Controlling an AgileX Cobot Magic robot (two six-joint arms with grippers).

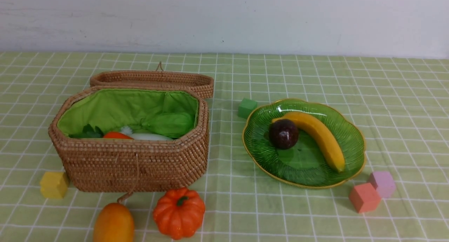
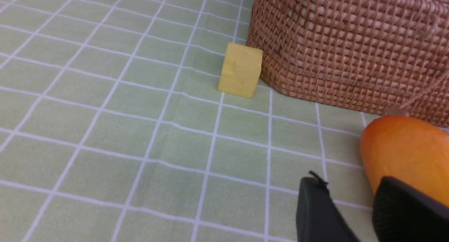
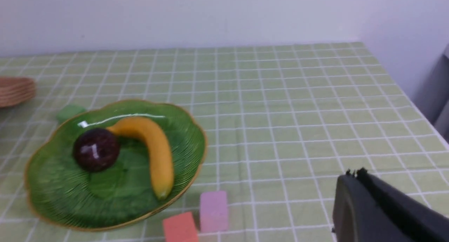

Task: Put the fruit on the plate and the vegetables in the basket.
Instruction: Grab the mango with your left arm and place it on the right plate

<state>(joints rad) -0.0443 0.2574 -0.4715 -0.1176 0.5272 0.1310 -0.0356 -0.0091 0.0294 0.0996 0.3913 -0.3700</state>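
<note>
Checked cloth [image 1: 231, 217], vegetables [image 1: 117, 135] in basket [image 1: 115, 165], banana [image 1: 321, 136], maroon fruit [image 1: 283, 134] on plate [image 1: 298, 159], left pincer [image 2: 349, 180] released, right pincer [image 3: 355, 175] clenched

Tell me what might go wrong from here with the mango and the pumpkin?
The basket's cord ends right by the mango, so a grab there could perhaps snag it. The pumpkin is round and ribbed, so it might roll if nudged. The maroon fruit sits by the banana, so a carelessly placed mango could knock them.
</note>
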